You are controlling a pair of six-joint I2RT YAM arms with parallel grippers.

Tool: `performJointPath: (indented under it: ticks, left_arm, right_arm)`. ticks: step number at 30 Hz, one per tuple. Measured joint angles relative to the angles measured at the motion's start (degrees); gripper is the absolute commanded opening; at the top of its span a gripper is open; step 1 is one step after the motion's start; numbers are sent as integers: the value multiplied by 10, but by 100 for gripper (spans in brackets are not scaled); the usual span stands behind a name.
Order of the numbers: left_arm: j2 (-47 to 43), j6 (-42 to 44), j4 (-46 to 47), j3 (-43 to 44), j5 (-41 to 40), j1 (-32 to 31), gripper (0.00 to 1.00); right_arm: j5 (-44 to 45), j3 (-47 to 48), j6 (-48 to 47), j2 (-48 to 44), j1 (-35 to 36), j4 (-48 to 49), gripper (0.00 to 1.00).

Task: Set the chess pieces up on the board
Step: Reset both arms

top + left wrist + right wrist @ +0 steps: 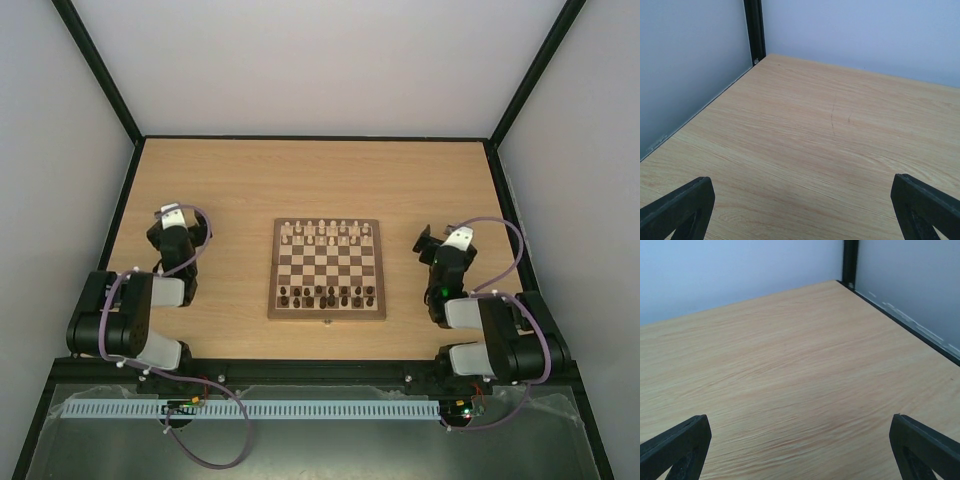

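Both released and empty, left tool [800, 210] and right tool [800, 447] flank the board [327, 268] of chess pieces [326, 296].

Obstacles on desk [220, 180]: only the board [327, 268], centred.
- Pale chess pieces [327, 232] crowd its two far ranks and dark chess pieces [327, 296] its two near ranks. The middle ranks between them are open from above.
- Pieces stand close together, with little gap between neighbours.

Free room:
- A wide bare strip of desk lies beyond the board up to the back wall [320, 60].
- Bare strips also run between each side of the board and the arm beside it.
- Left gripper [800, 215]: jaws spread wide, open wood ahead, bounded by the left wall [690, 75] and the black corner post [755, 30].
- Right gripper [800, 455]: jaws also wide, with clear wood ahead as far as the right wall [910, 280] and its post [850, 260].
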Motion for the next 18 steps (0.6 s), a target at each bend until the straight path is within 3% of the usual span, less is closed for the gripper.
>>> performJointPath:
  ticks: [8, 18]
  left_arm:
    - [1, 25, 51, -21, -17, -31, 100]
    - [7, 24, 50, -18, -5, -16, 99]
  right_arm:
    - [-37, 0, -71, 34, 33, 45, 99]
    - [-19, -8, -57, 80, 11, 113, 99]
